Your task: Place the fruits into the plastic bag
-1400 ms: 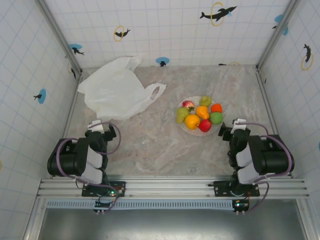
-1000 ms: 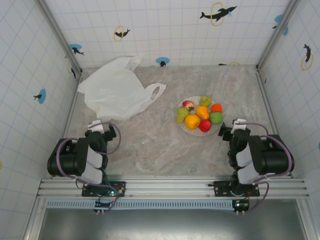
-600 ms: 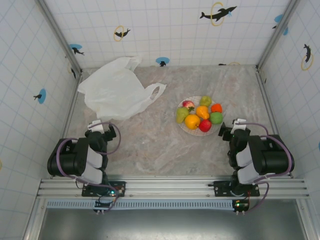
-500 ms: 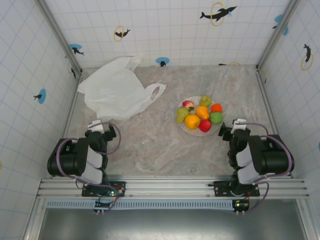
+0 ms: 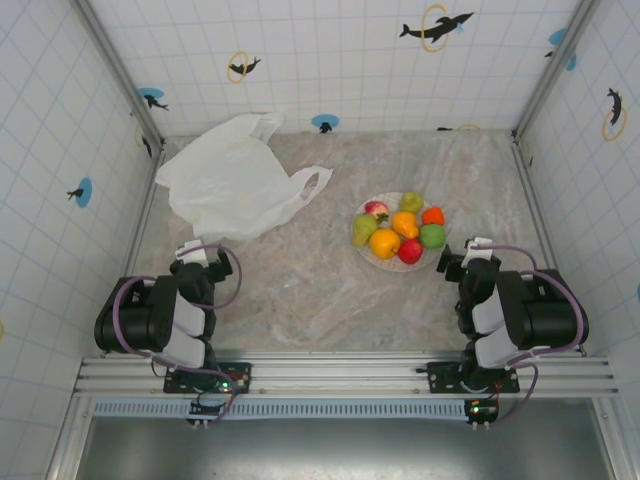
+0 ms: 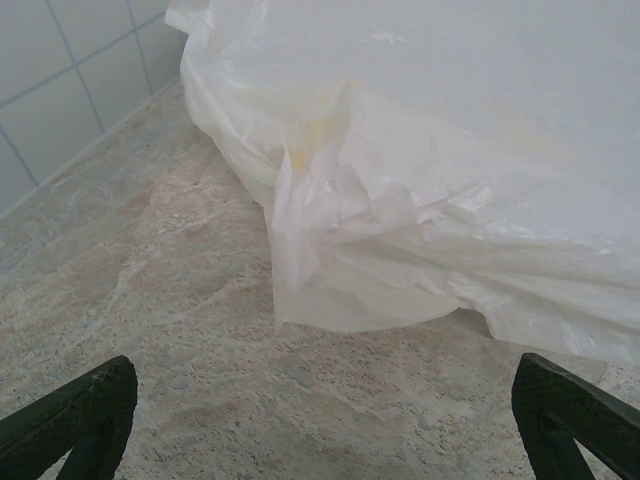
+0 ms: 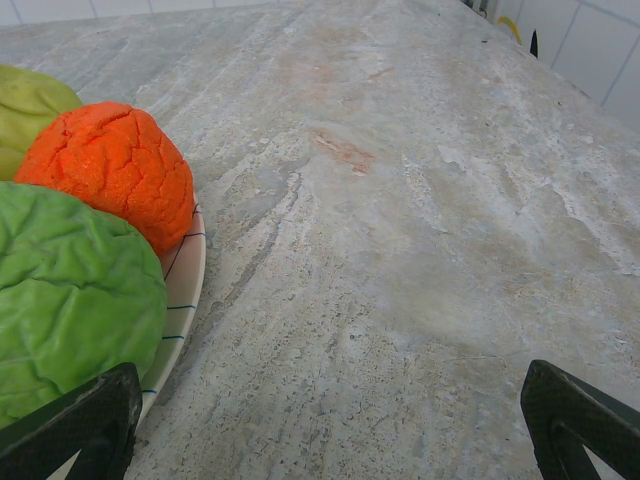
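Several fruits (image 5: 400, 228), red, orange, yellow-green and green, lie heaped on a round pale plate (image 5: 369, 256) right of centre. The white plastic bag (image 5: 232, 183) lies flat at the back left, one loop handle (image 5: 312, 184) pointing toward the plate. My left gripper (image 5: 192, 252) rests near the front left, open and holding nothing, with the bag's crinkled edge (image 6: 400, 250) just ahead of it. My right gripper (image 5: 470, 247) stands open beside the plate's right side. An orange fruit (image 7: 110, 170) and a green fruit (image 7: 70, 290) sit to its left.
Tiled walls with dolphin stickers enclose the marble table (image 5: 330, 290) on three sides. Metal corner posts (image 5: 115, 70) stand at the back corners. Bare marble (image 7: 400, 250) stretches ahead of the right gripper, and a strip of it (image 6: 200, 380) lies between the left gripper and the bag.
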Controlling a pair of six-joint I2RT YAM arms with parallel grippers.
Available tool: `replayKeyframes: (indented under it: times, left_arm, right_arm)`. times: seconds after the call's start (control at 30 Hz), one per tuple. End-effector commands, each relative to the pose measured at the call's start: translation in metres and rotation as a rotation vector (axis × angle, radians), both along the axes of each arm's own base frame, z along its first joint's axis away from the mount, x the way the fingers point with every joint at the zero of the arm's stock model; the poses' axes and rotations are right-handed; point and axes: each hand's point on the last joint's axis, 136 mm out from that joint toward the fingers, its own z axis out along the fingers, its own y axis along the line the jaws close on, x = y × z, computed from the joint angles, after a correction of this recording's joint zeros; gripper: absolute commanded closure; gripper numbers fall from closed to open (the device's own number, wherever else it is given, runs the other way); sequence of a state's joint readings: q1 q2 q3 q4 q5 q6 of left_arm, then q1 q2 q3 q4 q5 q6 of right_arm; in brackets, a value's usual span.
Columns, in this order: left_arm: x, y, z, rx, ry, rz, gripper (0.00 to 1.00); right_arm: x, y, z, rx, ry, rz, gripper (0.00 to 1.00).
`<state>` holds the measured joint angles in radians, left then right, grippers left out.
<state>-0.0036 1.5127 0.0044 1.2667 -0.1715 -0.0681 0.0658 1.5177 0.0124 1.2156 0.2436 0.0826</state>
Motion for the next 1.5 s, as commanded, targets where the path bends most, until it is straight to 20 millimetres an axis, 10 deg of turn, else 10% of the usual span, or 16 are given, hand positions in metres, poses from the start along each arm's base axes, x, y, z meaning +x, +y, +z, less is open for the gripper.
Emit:
replayKeyframes:
  times: [0.0, 0.53, 1.0, 1.3, 1.47]
  left_arm:
    - [-0.001, -0.001, 0.003, -0.012, -0.02, -0.004, 0.02]
    - [-0.003, -0.001, 0.009, -0.009, -0.034, -0.009, 0.02]
    - [-0.031, 0.06, 0.035, -0.305, -0.116, 0.497, 0.03]
    - [0.023, -0.003, 0.063, -0.442, -0.039, 0.238, 0.05]
    - [0.063, -0.075, 0.076, -0.299, 0.064, 0.028, 0.05]
  right_arm:
    - [-0.002, 0.0, 0.006, 0.012, -0.033, 0.004, 0.01]
    - [-0.004, -0.008, 0.014, -0.022, -0.048, -0.065, 0.0]
    - [-0.04, -0.064, 0.061, 0.092, -0.227, -0.437, 0.01]
    - [-0.002, 0.005, 0.11, 0.075, -0.25, -0.135, 0.03]
    - [0.009, 0.047, 0.13, 0.022, -0.267, -0.013, 0.02]
